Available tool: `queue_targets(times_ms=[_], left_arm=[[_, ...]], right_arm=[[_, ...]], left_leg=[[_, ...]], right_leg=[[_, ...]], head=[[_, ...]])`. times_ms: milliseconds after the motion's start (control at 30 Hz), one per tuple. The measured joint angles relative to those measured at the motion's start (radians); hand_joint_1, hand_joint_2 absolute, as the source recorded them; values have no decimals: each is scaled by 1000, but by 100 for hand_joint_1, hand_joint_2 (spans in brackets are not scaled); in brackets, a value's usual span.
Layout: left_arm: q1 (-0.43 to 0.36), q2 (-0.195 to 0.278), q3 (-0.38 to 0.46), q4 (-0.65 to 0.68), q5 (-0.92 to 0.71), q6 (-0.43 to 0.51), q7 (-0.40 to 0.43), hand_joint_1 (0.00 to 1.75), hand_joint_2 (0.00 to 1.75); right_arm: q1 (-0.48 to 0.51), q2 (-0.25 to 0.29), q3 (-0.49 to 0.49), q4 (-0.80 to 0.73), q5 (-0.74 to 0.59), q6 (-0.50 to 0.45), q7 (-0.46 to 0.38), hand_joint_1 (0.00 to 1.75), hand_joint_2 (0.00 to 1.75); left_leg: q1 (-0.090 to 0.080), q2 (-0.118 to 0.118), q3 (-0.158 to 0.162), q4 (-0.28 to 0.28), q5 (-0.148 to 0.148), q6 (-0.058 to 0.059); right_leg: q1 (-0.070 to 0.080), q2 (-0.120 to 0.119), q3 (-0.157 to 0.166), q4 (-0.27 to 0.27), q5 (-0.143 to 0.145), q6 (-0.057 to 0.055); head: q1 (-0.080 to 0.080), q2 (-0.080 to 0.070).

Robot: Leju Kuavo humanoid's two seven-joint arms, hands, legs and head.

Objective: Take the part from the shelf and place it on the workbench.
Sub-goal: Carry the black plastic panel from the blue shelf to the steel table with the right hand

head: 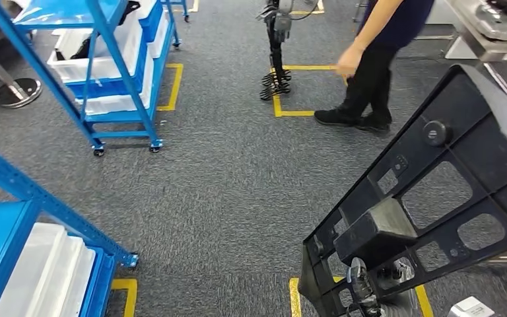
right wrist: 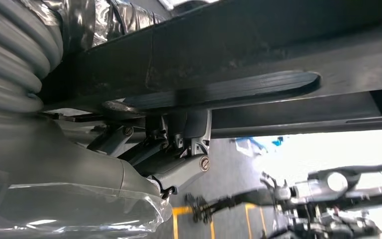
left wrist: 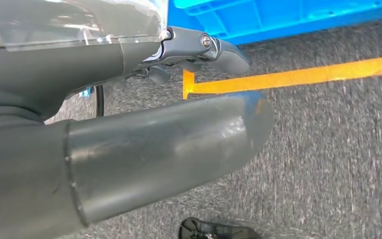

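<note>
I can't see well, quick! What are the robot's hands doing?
Left hand: holds nothing; open.
Right hand: holding the black part.

The black part [head: 436, 198] runs off the right and bottom edges of the head view and hides most of the right hand [head: 364, 285] beneath it. The person [head: 376, 59] is cut off at the top edge above the waist. In the left wrist view, the left hand [left wrist: 144, 149] is open and holds nothing.
</note>
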Motion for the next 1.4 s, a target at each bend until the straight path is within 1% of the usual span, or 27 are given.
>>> queue_targets(times_ms=[33, 67, 133, 200, 233, 300, 367, 433, 500, 533, 600, 633, 667, 733, 800, 867, 933, 967, 1000, 1033, 1067, 1100, 1167, 1233, 1300, 1333, 1400], left_arm=[[1, 0, 0, 0, 1, 0, 0, 0, 0], [1, 0, 0, 0, 1, 0, 1, 0, 0], [0, 1, 1, 0, 1, 0, 1, 0, 0], [0, 1, 1, 0, 1, 0, 1, 0, 0], [0, 1, 1, 0, 1, 0, 1, 0, 0], [-1, 0, 1, 0, 1, 0, 1, 0, 0], [-1, 0, 1, 0, -1, 0, 1, 0, 0], [1, 1, 1, 0, -2, 1, 1, 0, 0], [2, 2, 2, 0, -1, 2, 1, 0, 0], [2, 2, 2, 0, -1, 2, 1, 0, 0], [0, 1, 2, 0, -1, 1, 1, 0, 0], [-1, 1, 2, 0, -1, 1, 1, 0, 0], [-1, 1, 2, 0, -1, 1, 1, 0, 0], [-2, 1, 2, 0, -1, 1, 0, 0, 0], [-5, 1, 2, 0, -2, 0, 0, 0, 0], [-6, 1, 2, 0, -2, 0, 0, 0, 0], [-4, 1, 2, 0, -2, 0, -1, 0, 0], [-3, 1, 2, 0, -2, 0, 0, 0, 0], [-1, 1, 2, 0, -2, 0, 0, 0, 0], [1, 1, 2, 0, -2, 0, 0, 0, 0], [1, 1, 2, 0, -2, 0, 0, 0, 0], [1, 2, 3, 0, -2, 0, 0, 0, 0], [1, 3, 2, 0, -2, -1, 0, 0, 0], [0, 3, 2, 0, -2, -1, 0, 0, 0], [-2, 2, 2, 0, -2, -2, 0, 0, 0], [-3, 1, 2, 0, -2, -2, 0, 0, 0], [-2, 0, 3, 0, -2, -2, 0, 0, 0]], right_arm=[[0, 0, 0, 0, 0, 0, 0, 175, 175], [0, 0, 0, 0, 0, 0, 1, 175, 175], [0, 0, 0, 0, 0, 0, 1, 175, 175], [-1, 0, 0, 0, 0, 0, 2, 175, 175], [-1, 0, 0, 0, 0, -1, 2, 175, 175], [2, 0, 0, 0, 0, -2, 3, 175, 175], [3, 0, 0, 0, 0, -3, 4, 175, 175], [0, 0, 0, 0, 0, -4, 4, 175, 175], [0, 0, 0, 1, 0, -5, 5, 175, 175], [0, 0, 0, 1, 0, -5, 6, 175, 175], [0, 0, 0, 2, 0, -6, 7, 175, 175], [0, 0, 0, 2, 0, -6, 8, 175, 175], [-1, 0, 0, 2, 0, -6, 8, 175, 175], [-2, 0, 0, 2, 0, -6, 8, 175, 175], [0, 0, 0, 2, 0, -6, 9, 175, 175], [0, 0, 0, 1, 0, -7, 9, 175, 175], [-2, 0, -1, 1, 0, -8, 9, 175, 175], [-3, 0, -1, 2, 0, -8, 9, 175, 175], [-3, 0, -1, 2, 0, -8, 9, 175, 175], [-3, 0, -1, 2, 0, -8, 10, 175, 175], [-3, 0, -1, 2, 0, -8, 10, 175, 175], [-3, 0, -1, 2, 0, -8, 10, 175, 175], [-4, 0, -1, 2, 0, -9, 10, 175, 175], [-4, 0, -1, 2, 1, -11, 11, 175, 175], [-3, -1, -1, 2, 1, -15, 12, 175, 175], [-1, -1, -1, 2, 1, -16, 12, 175, 175], [-3, -2, -1, 2, 1, -18, 14, 175, 175]], left_leg=[[2, -1, -4, -6, 22, -2], [4, -6, 11, -51, 60, -4], [10, -48, 60, -176, 127, -5], [13, -89, 85, -239, 141, 3], [11, -93, 86, -244, 138, 9], [11, -68, 89, -253, 143, 24], [13, -41, 93, -266, 150, 38], [11, -12, 95, -272, 152, 45], [9, 18, 95, -272, 149, 46], [8, 31, 97, -271, 147, 45], [8, 56, 104, -272, 142, 42], [7, 66, 108, -271, 138, 39], [5, 74, 112, -271, 135, 35], [2, 93, 117, -272, 130, 26], [3, 104, 124, -272, 124, 16], [5, 66, 112, -235, 95, 8], [7, 15, 57, -120, 34, 4], [8, 5, 22, -50, 7, 3], [8, 2, -6, 0, -4, 1], [8, 1, -19, 16, 6, 0], [8, -1, -14, -8, 35, 0], [9, -10, 8, -67, 78, 0], [13, -49, 57, -190, 133, 3], [13, -72, 76, -239, 140, 9], [12, -55, 79, -247, 144, 21], [13, -44, 82, -253, 147, 28], [17, -19, 87, -264, 153, 40]], right_leg=[[-1, 15, 0, 4, -2, 1], [-3, 29, 0, 9, -4, 4], [-6, 55, -4, 25, -12, 13], [-9, 79, -17, 37, -14, 25], [-10, 91, -24, 39, -12, 33], [-12, 102, -32, 40, -8, 45], [-10, 55, -53, 83, -37, 54], [-12, 0, -108, 198, -99, 63], [-18, -13, -157, 297, -132, 70], [-20, -16, -156, 297, -120, 72], [-20, -35, -95, 189, -56, 69], [-16, -60, -56, 118, -30, 65], [-10, -79, -28, 64, -15, 59], [2, -96, -12, 26, -15, 48], [1, -73, -12, 18, -12, 37], [-6, -53, -5, 6, -6, 23], [-9, -33, -2, 3, -4, 13], [-9, -21, -2, 4, -5, 10], [-8, -7, -2, 6, -6, 9], [-8, 8, -1, 9, -7, 9], [-9, 23, 0, 12, -9, 11], [-10, 38, 1, 16, -12, 13], [-11, 64, -1, 28, -19, 23], [-11, 86, -9, 36, -21, 35], [-14, 102, -16, 34, -17, 47], [-13, 91, -20, 40, -21, 53], [-11, 41, -49, 102, -60, 63]], head=[[0, 0], [0, 0], [0, 0], [0, 0], [1, 0], [1, 0], [3, 0], [5, 0], [5, 0], [5, 0], [5, 0], [5, 0], [5, 0], [4, 0], [4, 0], [4, 0], [4, 0], [4, 0], [4, 0], [4, 0], [4, 0], [4, 0], [4, 0], [5, 0], [5, 0], [5, 0], [8, 0]])
